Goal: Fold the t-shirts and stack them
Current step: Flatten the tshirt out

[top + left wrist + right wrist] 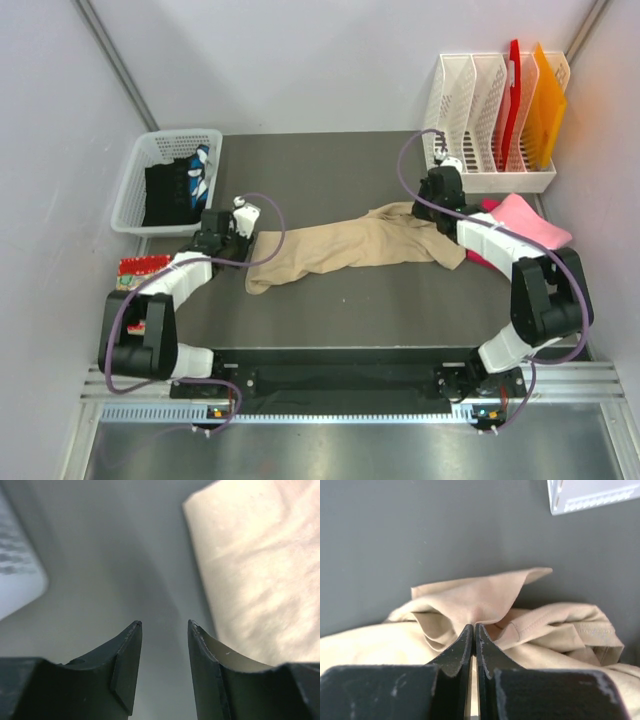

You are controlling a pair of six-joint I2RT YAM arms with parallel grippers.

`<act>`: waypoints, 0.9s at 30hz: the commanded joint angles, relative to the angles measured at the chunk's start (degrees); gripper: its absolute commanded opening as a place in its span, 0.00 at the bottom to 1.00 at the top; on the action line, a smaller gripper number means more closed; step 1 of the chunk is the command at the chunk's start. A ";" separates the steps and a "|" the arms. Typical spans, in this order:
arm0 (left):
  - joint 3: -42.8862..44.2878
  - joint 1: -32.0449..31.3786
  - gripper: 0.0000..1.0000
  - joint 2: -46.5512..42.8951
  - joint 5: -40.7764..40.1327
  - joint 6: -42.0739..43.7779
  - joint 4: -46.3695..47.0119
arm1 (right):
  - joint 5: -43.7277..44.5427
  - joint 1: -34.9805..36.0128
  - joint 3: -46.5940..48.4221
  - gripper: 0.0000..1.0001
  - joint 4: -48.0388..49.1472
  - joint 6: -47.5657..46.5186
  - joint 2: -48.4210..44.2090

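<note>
**Figure.** Overhead and wrist views of two arms at a dark counter [330,160]. The tan t-shirt [350,250] lies at the centre of the overhead frame. It is drawn out into a crumpled band running from lower left to upper right and is not yet flat, so folding proper appears not to have begun. The pink t-shirt [525,222] lies bunched at centre right, partly under the right forearm and just beside the tan one's right end.

The right hand [474,626] is fully closed, its fingers pinching a ridge of tan cloth that tents up from the pinch. This grip probably serves to anchor or lift that end so the garment can be spread. The right arm reaches up-frame from its base at lower right, elbow bent outward and wrist turned in toward the cloth.

The left hand [165,625] stands part-open and holds nothing. Bare counter shows between its fingers, and the tan cloth's edge lies just beside the finger on the right of its wrist view. The left arm is bent low, its wrist close over the counter at the shirt's left end, a pose suited to taking that edge.

A white mesh basket [135,185] at upper left, and a white file rack [470,100] holding red and orange sheets [530,110] at upper right, take no part.
</note>
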 commanded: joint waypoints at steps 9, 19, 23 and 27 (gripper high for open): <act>8.60 -6.57 0.52 12.17 -0.77 -7.80 5.19 | -1.37 1.04 -0.74 0.00 2.73 -0.93 0.29; 18.10 -6.57 0.45 18.42 -0.33 -8.52 1.77 | -1.81 1.75 -0.83 0.00 2.91 -1.54 1.08; 16.00 -6.57 0.41 14.20 -4.43 -5.44 2.38 | -2.08 1.75 -0.48 0.00 2.82 -1.55 1.25; 14.41 -6.30 0.36 9.89 -8.77 -4.73 5.55 | -2.08 2.18 -0.04 0.00 3.00 -1.46 1.87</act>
